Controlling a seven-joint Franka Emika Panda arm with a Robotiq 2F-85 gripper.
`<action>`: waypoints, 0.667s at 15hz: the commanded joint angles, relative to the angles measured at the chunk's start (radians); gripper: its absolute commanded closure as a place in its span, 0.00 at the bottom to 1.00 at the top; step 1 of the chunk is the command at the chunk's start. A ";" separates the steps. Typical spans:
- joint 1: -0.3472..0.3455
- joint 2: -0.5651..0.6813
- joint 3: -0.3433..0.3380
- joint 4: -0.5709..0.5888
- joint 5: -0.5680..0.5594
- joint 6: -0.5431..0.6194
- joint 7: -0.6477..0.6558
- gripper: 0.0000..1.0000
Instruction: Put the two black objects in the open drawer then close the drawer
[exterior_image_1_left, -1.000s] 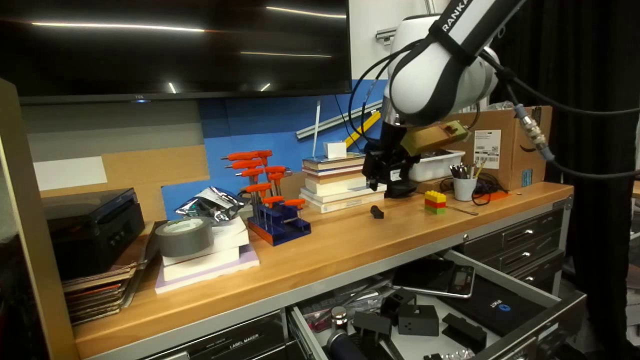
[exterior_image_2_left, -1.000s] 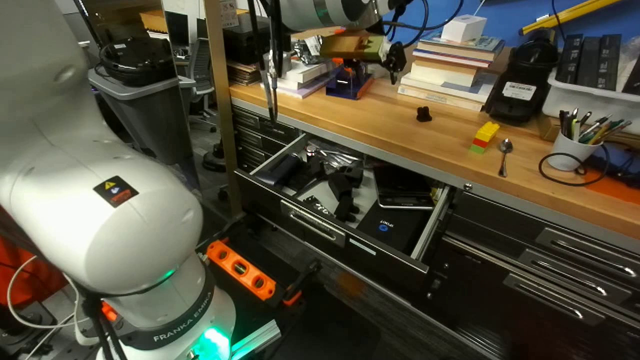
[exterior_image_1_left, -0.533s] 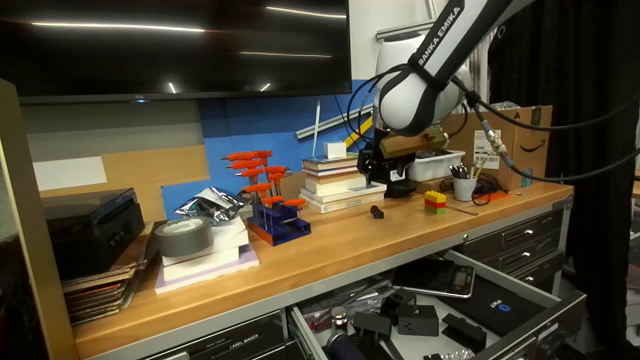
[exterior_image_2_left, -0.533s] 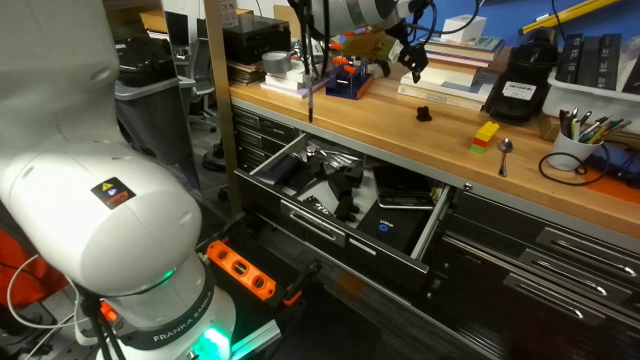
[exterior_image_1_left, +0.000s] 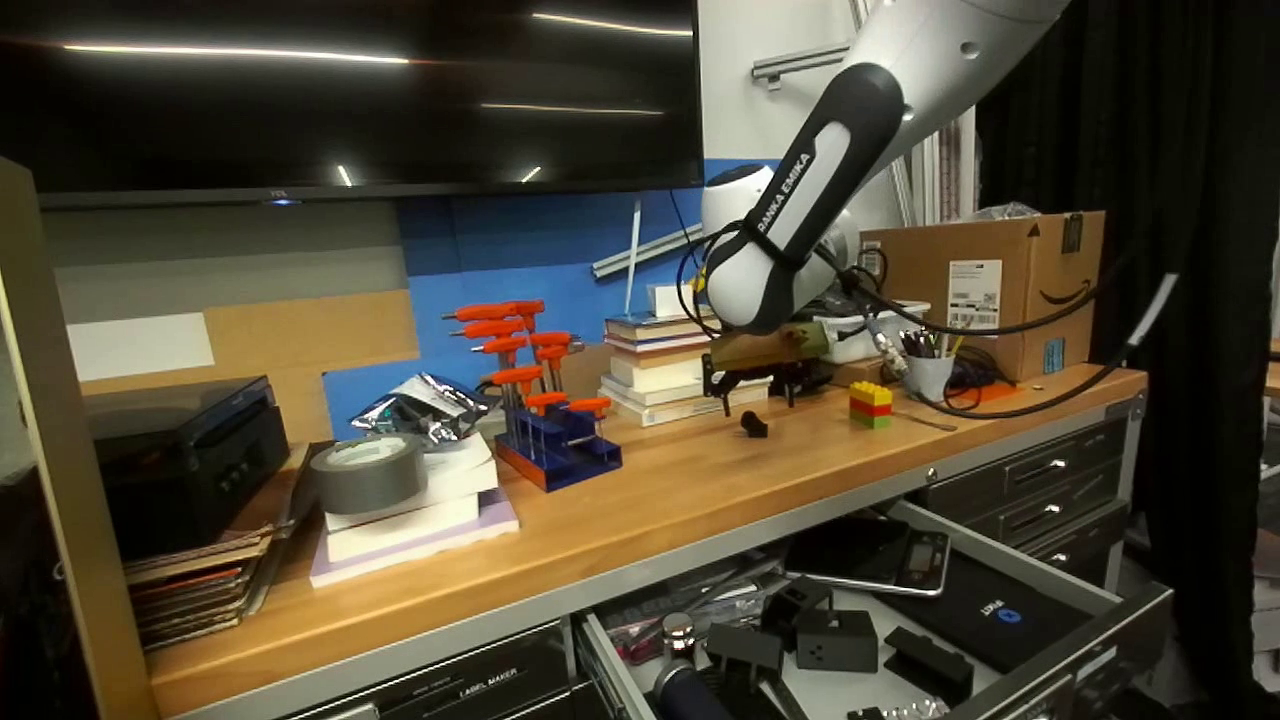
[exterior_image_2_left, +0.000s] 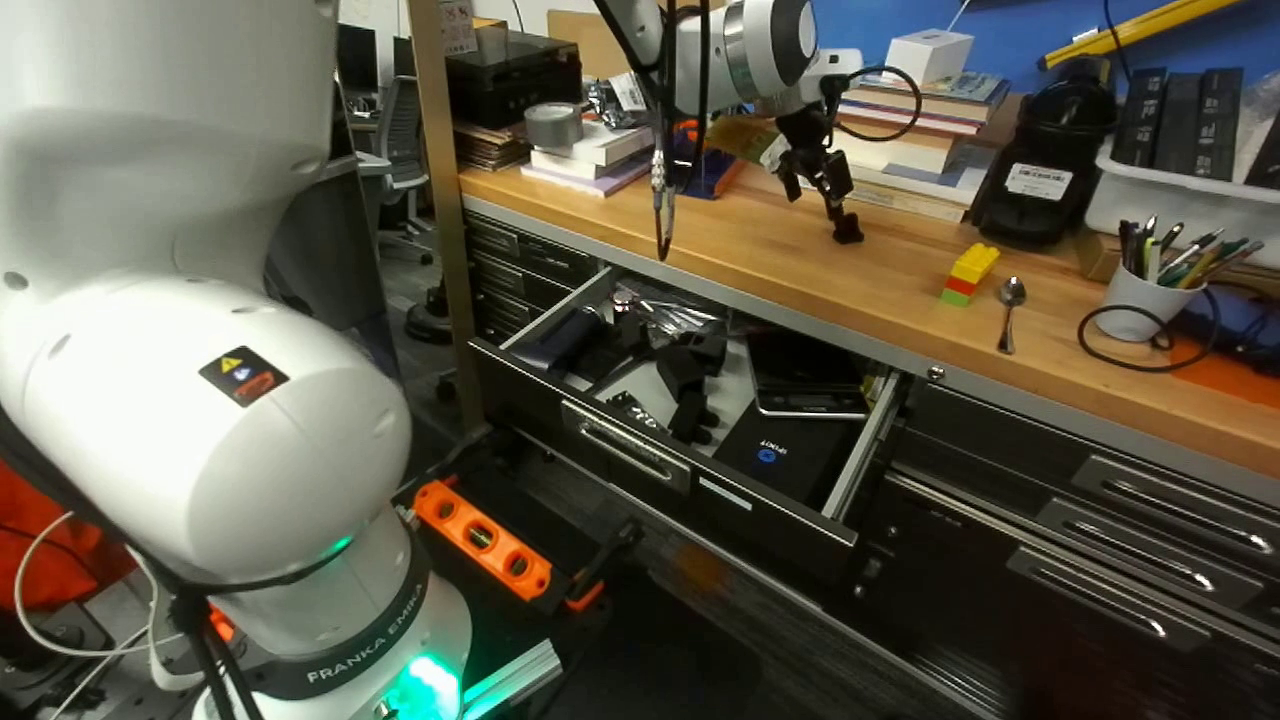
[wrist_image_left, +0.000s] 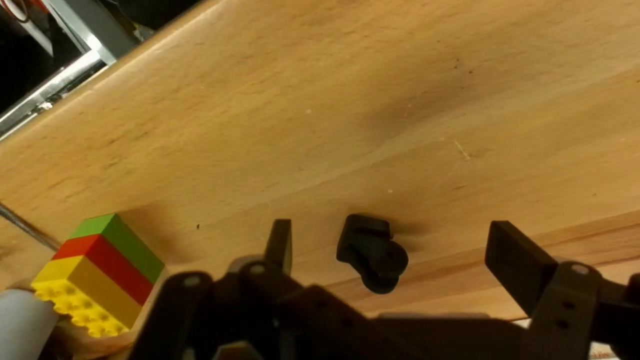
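A small black object (wrist_image_left: 372, 250) with rounded lobes stands on the wooden worktop. It also shows in both exterior views (exterior_image_1_left: 754, 425) (exterior_image_2_left: 848, 229). My gripper (wrist_image_left: 390, 245) is open, pointing down above it, and the object lies between the spread fingers in the wrist view, nearer the left one. The gripper also shows in both exterior views (exterior_image_1_left: 758, 400) (exterior_image_2_left: 815, 200). The drawer (exterior_image_2_left: 790, 525) is pulled open below the worktop; its side wall shows in an exterior view (exterior_image_1_left: 1010, 555). Several black parts (exterior_image_1_left: 838, 640) lie in it. I cannot tell whether one is the second black object.
A yellow, red and green block stack (exterior_image_2_left: 970, 275) and a spoon (exterior_image_2_left: 1010, 310) are beside the object. A book stack (exterior_image_1_left: 670, 375) stands behind the gripper. A hex-key rack (exterior_image_1_left: 560, 440), a pen cup (exterior_image_2_left: 1145, 300) and a white bin (exterior_image_2_left: 1170, 210) are also on the worktop.
The arm has swung over and come down from near the book stack, and the gripper has turned to point down over the black object. The object and drawer have not moved.
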 joint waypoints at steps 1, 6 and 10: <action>0.019 0.114 -0.022 0.171 0.060 -0.084 0.036 0.00; 0.017 0.218 -0.053 0.297 0.083 -0.125 0.073 0.00; 0.012 0.289 -0.071 0.389 0.092 -0.164 0.090 0.00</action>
